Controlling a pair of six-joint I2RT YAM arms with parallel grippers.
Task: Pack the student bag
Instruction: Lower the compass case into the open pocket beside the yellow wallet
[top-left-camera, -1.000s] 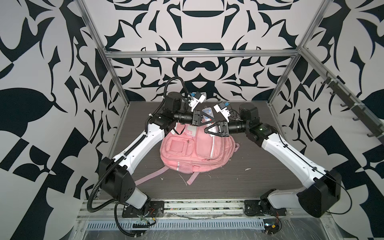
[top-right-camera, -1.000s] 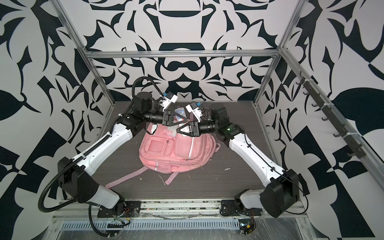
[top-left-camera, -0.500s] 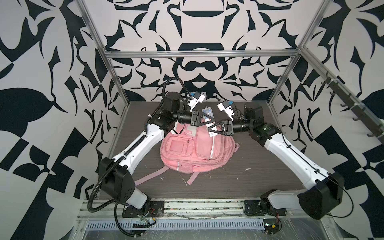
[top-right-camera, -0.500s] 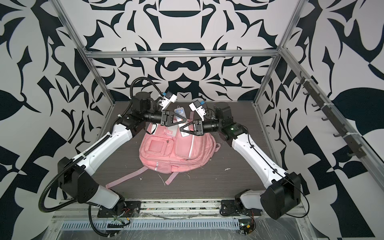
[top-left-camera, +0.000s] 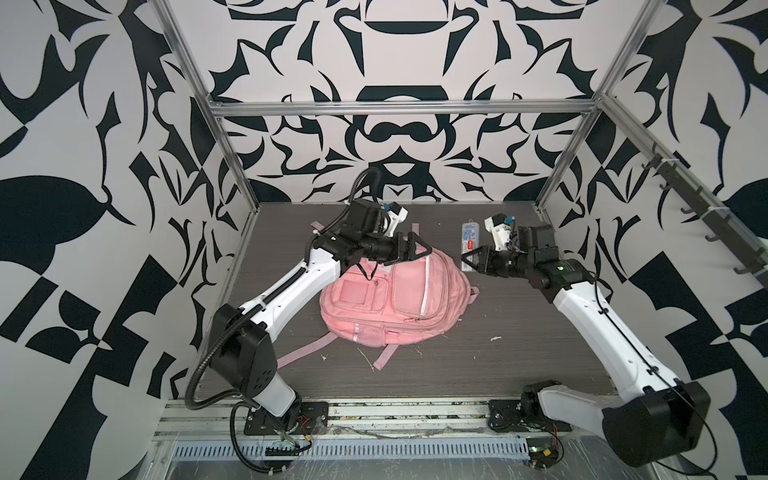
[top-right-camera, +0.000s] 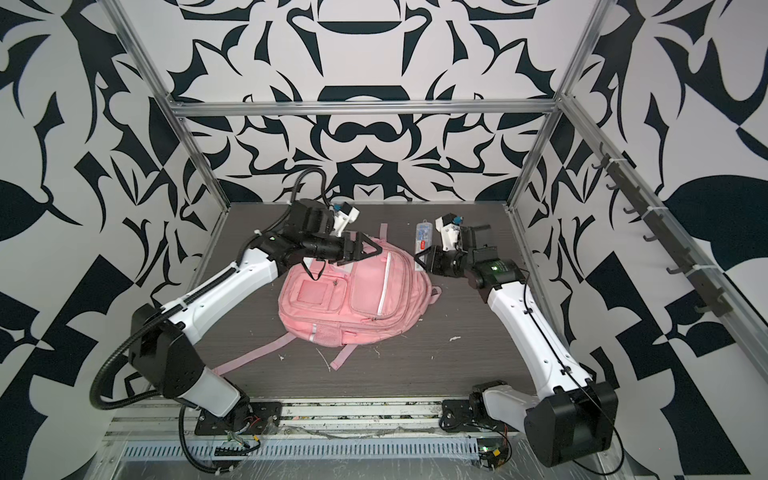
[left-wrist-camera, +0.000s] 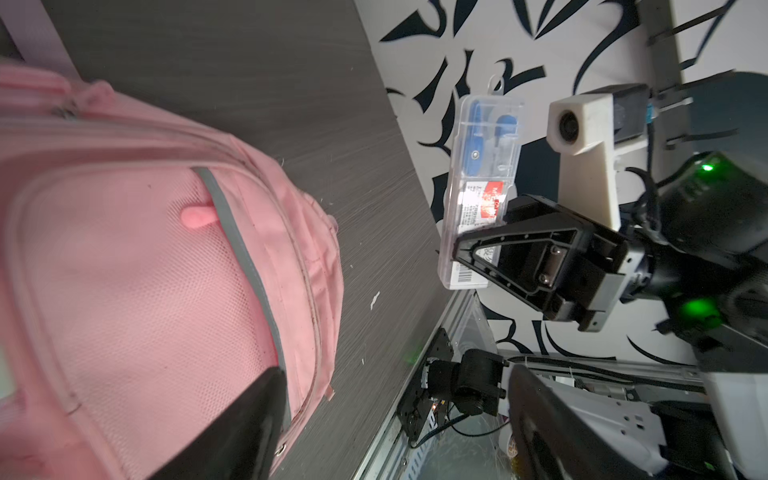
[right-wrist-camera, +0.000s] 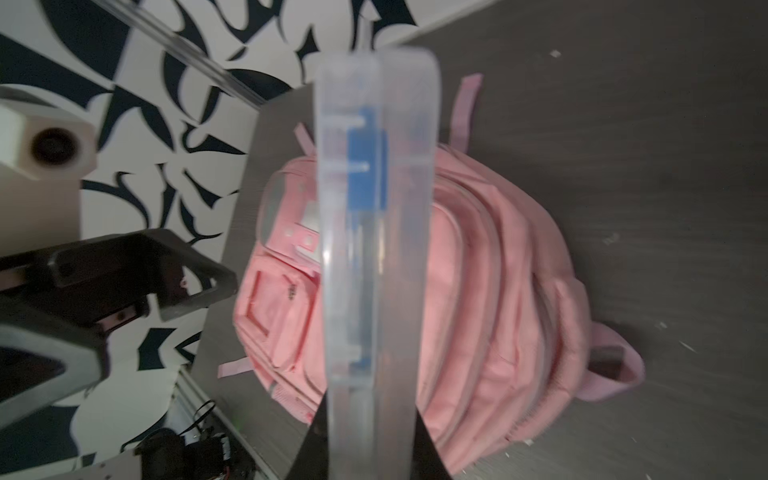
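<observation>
Left jaws wide apart, empty, just above top end of student bag (top-left-camera: 395, 299). Right jaws clamped on clear plastic case (left-wrist-camera: 478, 187), held clear of bench (top-left-camera: 519, 365). Bag flat beside and below them.

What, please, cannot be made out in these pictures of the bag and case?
Main zip of the student bag, open or shut: left gripper and arm cover the top edge in both top views; wrist views blur it.
Print on the clear case: glare in the left wrist view, too small in top views.
Fingers of the left gripper in its wrist view: blurred, cut off by the edge.
</observation>
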